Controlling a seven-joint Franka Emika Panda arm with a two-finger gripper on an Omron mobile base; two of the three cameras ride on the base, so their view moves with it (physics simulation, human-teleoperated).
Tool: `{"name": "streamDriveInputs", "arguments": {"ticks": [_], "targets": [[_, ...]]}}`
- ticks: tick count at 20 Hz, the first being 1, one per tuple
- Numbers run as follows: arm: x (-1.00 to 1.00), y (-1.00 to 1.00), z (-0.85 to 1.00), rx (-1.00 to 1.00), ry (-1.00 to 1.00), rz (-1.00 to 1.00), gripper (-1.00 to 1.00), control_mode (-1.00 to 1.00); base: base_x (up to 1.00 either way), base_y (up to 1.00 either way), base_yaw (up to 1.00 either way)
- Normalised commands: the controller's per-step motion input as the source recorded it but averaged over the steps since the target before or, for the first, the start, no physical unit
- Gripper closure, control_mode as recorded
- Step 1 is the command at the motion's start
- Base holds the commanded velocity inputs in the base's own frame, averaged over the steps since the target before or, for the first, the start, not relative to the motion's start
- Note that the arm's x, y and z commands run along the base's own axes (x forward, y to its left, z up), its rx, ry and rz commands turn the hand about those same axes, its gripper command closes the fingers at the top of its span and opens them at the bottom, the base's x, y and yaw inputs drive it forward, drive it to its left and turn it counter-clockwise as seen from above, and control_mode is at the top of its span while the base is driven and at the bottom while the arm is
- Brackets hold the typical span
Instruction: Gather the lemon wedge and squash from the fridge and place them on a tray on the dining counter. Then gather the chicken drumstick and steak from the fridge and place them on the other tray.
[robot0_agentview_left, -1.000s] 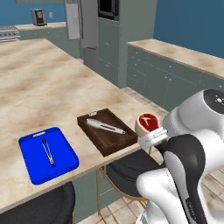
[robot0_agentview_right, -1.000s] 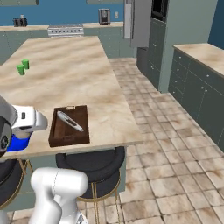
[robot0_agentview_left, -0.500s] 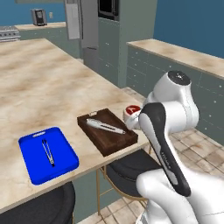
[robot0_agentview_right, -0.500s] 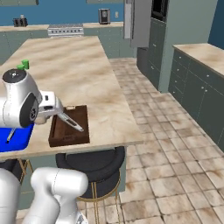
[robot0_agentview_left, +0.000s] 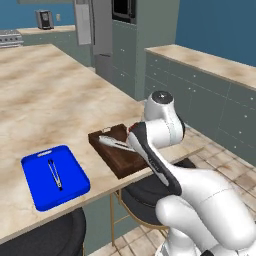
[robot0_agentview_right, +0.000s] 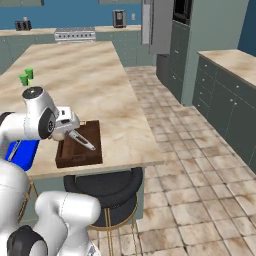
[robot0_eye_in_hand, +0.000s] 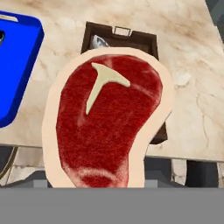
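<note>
A raw red steak (robot0_eye_in_hand: 105, 127) with a pale fat rim and a T-shaped bone hangs close in front of the hand camera and hides the fingertips. My gripper (robot0_agentview_right: 60, 133) is shut on it, above the near left end of the brown tray (robot0_agentview_right: 80, 156) at the dining counter's edge. That brown tray (robot0_eye_in_hand: 120, 37) also carries a silver utensil (robot0_agentview_left: 115, 143). A blue tray (robot0_agentview_left: 37, 185) lies further left on the counter, with metal tongs on it. The fridge (robot0_agentview_left: 92, 25) stands at the back. Lemon wedge, squash and chicken drumstick are out of view.
The marble dining counter (robot0_agentview_left: 45, 100) stretches away behind the trays. Two small green things (robot0_agentview_right: 25, 76) stand on its far side. Dark stools (robot0_agentview_right: 102, 182) sit under its near edge. Grey cabinets with a counter top (robot0_agentview_left: 210, 75) line the right wall.
The arm has swung up from low at the right to over the brown tray, carrying the steak with it. The trays and the base have stayed put.
</note>
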Motion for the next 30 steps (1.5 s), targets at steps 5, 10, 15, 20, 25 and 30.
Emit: {"name": "streamDriveInputs", "arguments": {"ticks": [5,10,15,20,25,30], "targets": [[0.9,0.08,-0.64,-0.04,0.0,0.05,1.0,-1.0,0.0,0.0,0.0],[0.78,0.1,-0.56,0.0,0.0,0.07,1.0,-1.0,0.0,0.0,0.0],[0.59,0.04,-0.41,0.0,0.0,0.07,1.0,-1.0,0.0,0.0,0.0],[0.37,0.02,-0.32,0.0,0.02,0.07,1.0,-1.0,0.0,0.0,0.0],[0.37,0.2,-0.28,0.0,0.14,0.02,-1.0,-1.0,0.0,0.0,0.0],[0.01,0.05,-0.04,0.0,0.05,0.0,-1.0,-1.0,0.0,0.0,0.0]]}}
